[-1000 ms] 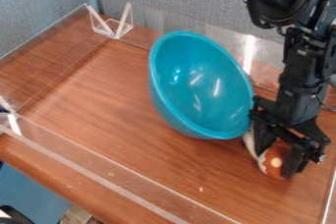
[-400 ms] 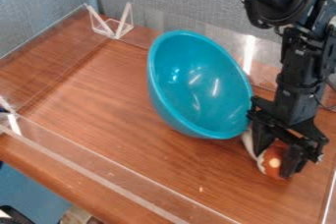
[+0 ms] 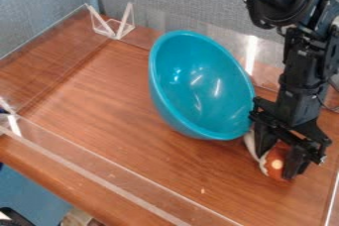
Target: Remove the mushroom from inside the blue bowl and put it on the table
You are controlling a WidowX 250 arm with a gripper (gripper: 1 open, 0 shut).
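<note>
The blue bowl [image 3: 199,83] is tipped on its side on the table [image 3: 99,96], with its opening facing up and to the right. Just right of its lower rim my gripper [image 3: 287,161] points down at the tabletop. The mushroom [image 3: 276,164] lies outside the bowl, low between the black fingers [image 3: 312,155]. Its orange-brown cap shows, and a bit of cream stem peeks out on the bowl side. The jaws stand wider than the mushroom, so the gripper looks open around it. The fingers hide part of the mushroom.
Low clear acrylic walls [image 3: 79,166] edge the table at the front and left. A white wire stand [image 3: 114,20] sits at the back left corner. The black arm [image 3: 298,32] rises at the right, close to the bowl's right rim.
</note>
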